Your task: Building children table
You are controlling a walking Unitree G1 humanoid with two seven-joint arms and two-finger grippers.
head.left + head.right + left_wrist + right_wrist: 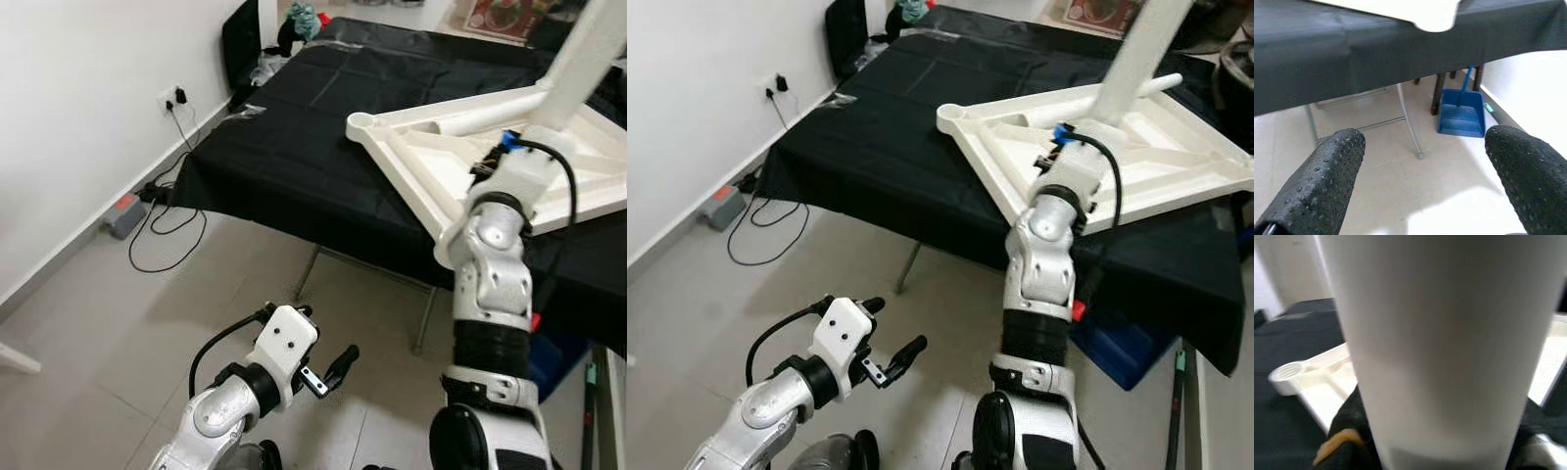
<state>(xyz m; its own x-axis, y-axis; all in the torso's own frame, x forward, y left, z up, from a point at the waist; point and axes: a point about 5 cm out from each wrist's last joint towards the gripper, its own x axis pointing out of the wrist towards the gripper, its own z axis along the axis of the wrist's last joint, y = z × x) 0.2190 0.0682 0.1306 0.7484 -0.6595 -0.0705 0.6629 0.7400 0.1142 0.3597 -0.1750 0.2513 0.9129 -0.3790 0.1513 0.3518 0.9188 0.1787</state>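
Right wrist view showed the right pincer (pixel 1087 132) clamped on a long white plastic table leg (pixel 1435 347), held above the upturned white plastic tabletop (pixel 441 157) on the black-draped desk (pixel 294 127), apparently awaiting seating in a corner socket (pixel 361 122), while the left pincer (pixel 328 370) hung apart, idle.

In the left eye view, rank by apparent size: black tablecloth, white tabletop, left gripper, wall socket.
1. black tablecloth
2. white tabletop
3. left gripper, enlarged by nearness to the camera
4. wall socket
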